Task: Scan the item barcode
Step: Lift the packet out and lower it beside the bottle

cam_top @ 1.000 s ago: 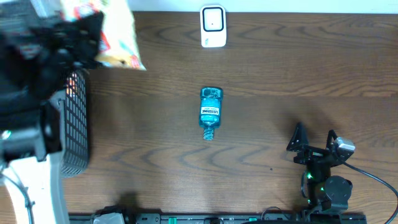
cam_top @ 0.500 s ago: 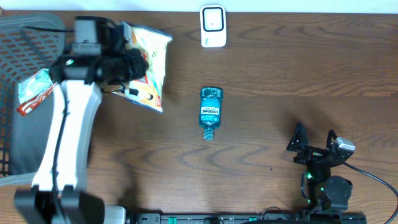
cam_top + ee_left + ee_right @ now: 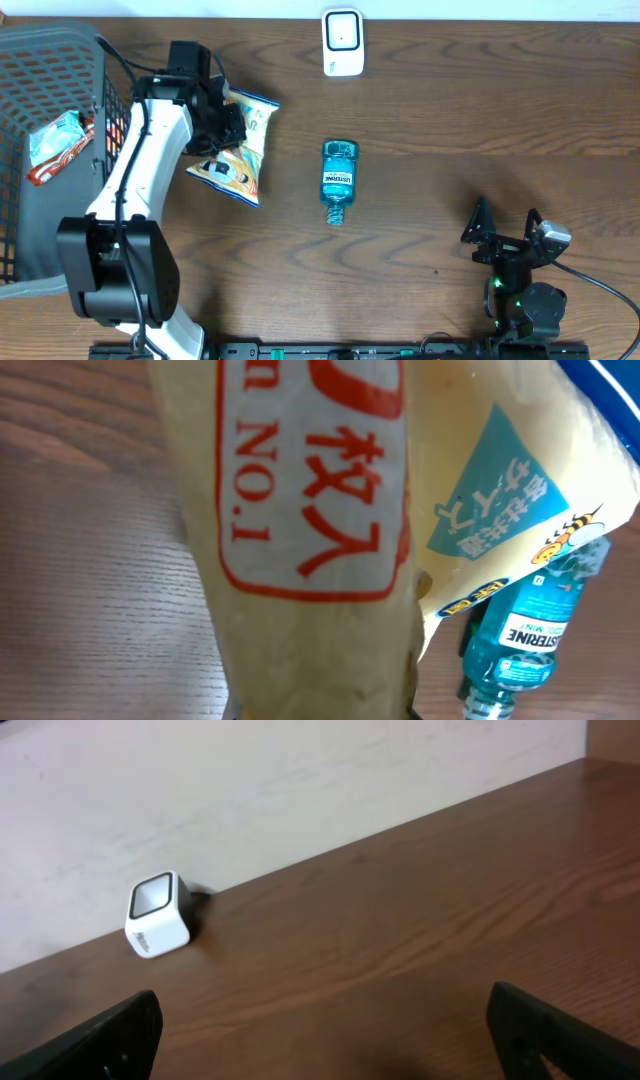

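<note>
My left gripper (image 3: 222,126) is shut on a yellow snack bag (image 3: 238,150), which it holds low over the table, left of a blue mouthwash bottle (image 3: 338,182) lying on its side. In the left wrist view the bag (image 3: 300,510) fills most of the frame and hides the fingers, with the bottle (image 3: 530,630) at the lower right. The white barcode scanner (image 3: 342,42) stands at the table's back edge, also in the right wrist view (image 3: 158,913). My right gripper (image 3: 505,228) rests open at the front right, nothing between its fingers (image 3: 110,1040).
A grey mesh basket (image 3: 40,60) stands at the far left with a red-and-white packet (image 3: 55,145) inside. A pale wall (image 3: 300,780) runs behind the table. Brown wooden tabletop (image 3: 480,120) lies between the bottle and the right arm.
The left arm has swung from over the basket to the right and down, carrying the snack bag to a spot just left of the bottle. The right arm has not moved.
</note>
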Robot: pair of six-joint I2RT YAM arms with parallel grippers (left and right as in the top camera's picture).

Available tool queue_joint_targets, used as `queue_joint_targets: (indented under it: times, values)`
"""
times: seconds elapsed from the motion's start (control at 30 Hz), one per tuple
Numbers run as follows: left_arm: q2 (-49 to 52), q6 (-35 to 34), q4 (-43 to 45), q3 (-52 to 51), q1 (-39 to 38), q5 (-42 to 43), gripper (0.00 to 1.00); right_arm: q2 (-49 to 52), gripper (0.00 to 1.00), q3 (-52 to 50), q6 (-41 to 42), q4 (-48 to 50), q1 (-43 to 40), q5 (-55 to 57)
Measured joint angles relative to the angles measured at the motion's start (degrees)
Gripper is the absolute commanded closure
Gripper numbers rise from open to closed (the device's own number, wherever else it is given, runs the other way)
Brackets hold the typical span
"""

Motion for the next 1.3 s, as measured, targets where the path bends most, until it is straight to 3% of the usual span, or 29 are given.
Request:
queue_joint_targets:
  times: [0.53, 1.03, 1.07, 1.1, 1.13, 1.2, 1.3]
  values:
    - [0.0, 0.0, 8.6, -4.9, -6.8, 0.0, 0.93, 0.0, 0.01, 0.0, 0.0, 0.0, 0.0, 0.0]
    - [0.0, 0.0, 13.4, -11.6, -7.0, 0.0, 0.91, 0.0, 0.01, 0.0, 0.0, 0.0, 0.0, 0.0]
    - [0.0, 0.0, 13.8, -11.9, -7.0, 0.0, 0.69, 0.0, 0.01, 0.0, 0.0, 0.0, 0.0, 0.0]
    - [0.0, 0.0, 14.1, -12.5, -7.0, 0.0, 0.60, 0.0, 0.01, 0.0, 0.0, 0.0, 0.0, 0.0]
    - [0.0, 0.1, 14.1, -12.6, -7.0, 0.0, 0.41, 0.0, 0.01, 0.0, 0.0, 0.0, 0.0, 0.0]
    - [0.0, 0.1, 14.8, -12.6, -7.0, 0.0, 0.26, 0.0, 0.01, 0.0, 0.0, 0.0, 0.0, 0.0]
    - [0.0, -0.1, 15.3, -12.6, -7.0, 0.0, 0.12, 0.0, 0.01, 0.0, 0.0, 0.0, 0.0, 0.0]
